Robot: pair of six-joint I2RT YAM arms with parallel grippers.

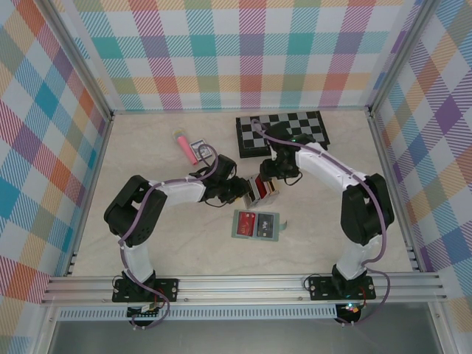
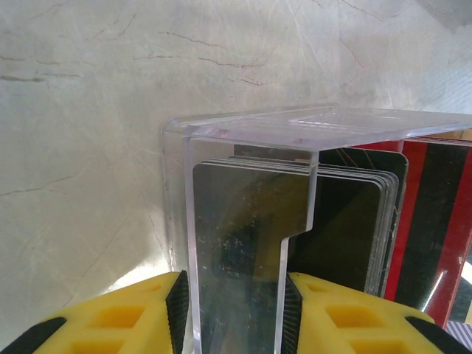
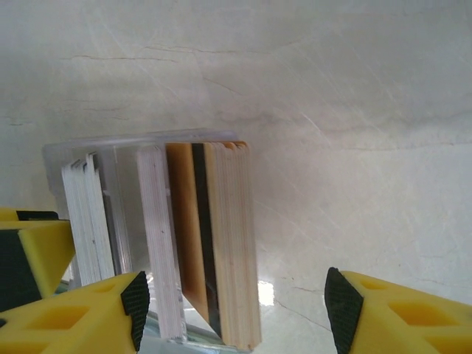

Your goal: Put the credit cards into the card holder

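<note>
Holder (image 1: pixel 237 233) is laid open and flat on the table (image 1: pixel 169 243), at centre, nearest of the loose things. A red card (image 1: pixel 247 221) and a dark card (image 1: pixel 265 222) are seen side by side on its inner face. Whether they are tucked into pockets cannot be told. The tab is stuck out to the right.

Just beyond it, a clear rack (image 1: pixel 262 193) is stood between the two grippers, apart from the holder. More cards (image 2: pixel 346 221) are packed upright in it: dark ones in a tight stack, with a red-and-black one at the right in the left wrist view. From the right wrist they are seen edge-on in groups, white-edged at left and tan-edged at right, with an orange face and a black stripe between.

Left gripper (image 1: pixel 245 190) is brought in from the left. In its wrist view its pads (image 2: pixel 177 306) are pressed against both sides of the rack's clear end wall (image 2: pixel 236 243), so the rack is gripped.

Right gripper (image 1: pixel 274 179) is brought in from the far right. Its jaws are held wide, astride the card groups; its right pad (image 3: pixel 341 306) is kept clear of the tan stack.

Farther left, a pink pen (image 1: pixel 186 147) is laid on the table. A chessboard (image 1: pixel 284 131) is placed at the far edge, right of centre.
</note>
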